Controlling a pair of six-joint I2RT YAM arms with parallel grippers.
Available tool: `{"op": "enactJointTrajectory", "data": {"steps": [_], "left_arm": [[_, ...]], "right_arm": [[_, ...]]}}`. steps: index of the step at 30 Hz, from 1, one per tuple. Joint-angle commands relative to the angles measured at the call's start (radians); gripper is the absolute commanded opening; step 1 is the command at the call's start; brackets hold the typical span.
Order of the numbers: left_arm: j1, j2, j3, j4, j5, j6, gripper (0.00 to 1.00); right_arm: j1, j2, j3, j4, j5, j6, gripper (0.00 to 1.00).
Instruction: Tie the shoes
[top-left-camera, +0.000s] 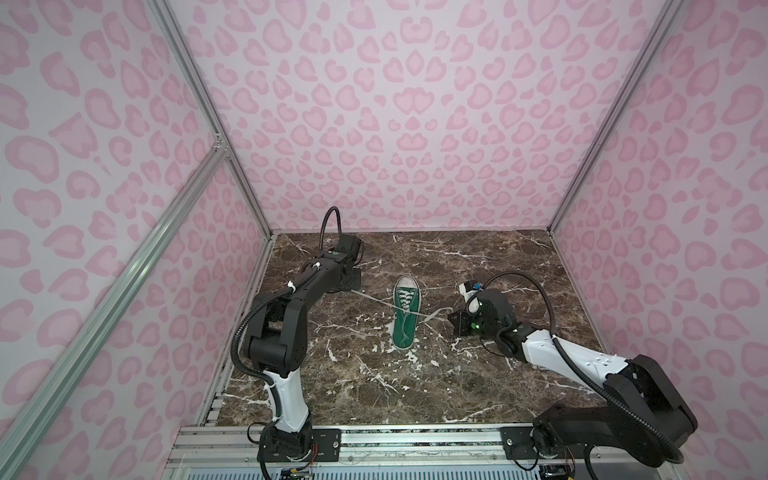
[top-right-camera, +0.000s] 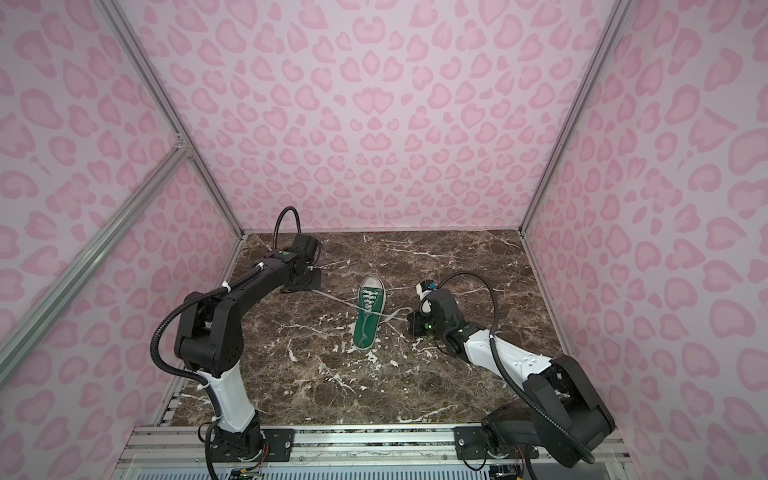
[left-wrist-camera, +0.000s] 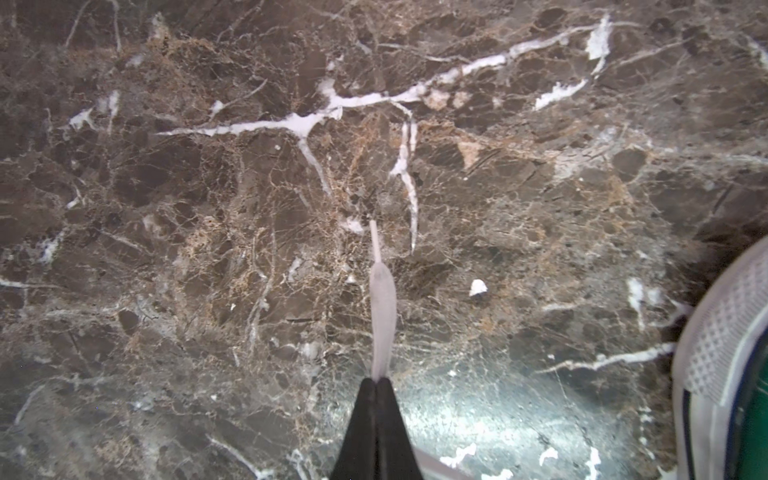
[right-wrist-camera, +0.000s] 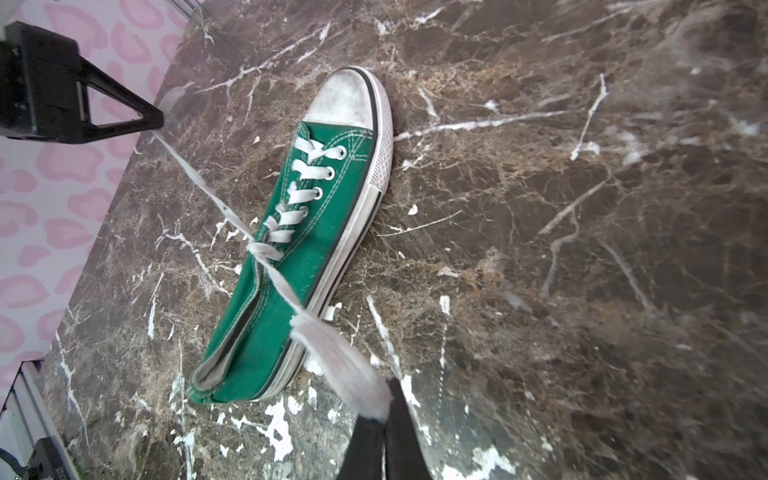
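**Green sneaker, laces crossed once**

The green sneaker (top-left-camera: 405, 316) lay flat on its sole, with its white toe cap (right-wrist-camera: 345, 99) (scuffed grey) pointing to the far side. Its white laces (right-wrist-camera: 266, 249) crossed once above the top eyelets, each end stretched out sideways.

The shoe (top-left-camera: 406, 312) lies on the surface (top-left-camera: 457, 386), toe toward the back wall (top-left-camera: 415, 124). The left lace (top-left-camera: 374, 300) runs from the shoe leftward and back to the left jaws. The right lace (top-left-camera: 434, 316) runs rightward to the right jaws, near the shoe.
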Motion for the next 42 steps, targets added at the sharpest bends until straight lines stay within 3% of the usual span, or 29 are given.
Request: {"op": "enactJointTrajectory", "data": {"steps": [1, 24, 32, 36, 42], "left_arm": [[0.009, -0.014, 0.005, -0.004, 0.008, 0.012, 0.03], [0.047, -0.028, -0.018, -0.019, -0.033, 0.032, 0.04], [0.048, -0.038, -0.050, 0.003, -0.003, 0.006, 0.04], [0.048, -0.042, -0.059, 0.017, 0.064, -0.001, 0.03], [0.047, -0.052, -0.073, 0.022, 0.069, -0.018, 0.03]], "right_arm": [[-0.007, 0.019, 0.018, -0.077, 0.022, -0.003, 0.03], [-0.044, 0.045, 0.041, -0.215, 0.057, -0.001, 0.03], [-0.047, 0.060, 0.042, -0.184, 0.038, 0.021, 0.04], [-0.036, 0.067, 0.041, -0.129, -0.009, 0.037, 0.05], [-0.026, 0.089, 0.060, -0.139, 0.033, 0.051, 0.07]]}}
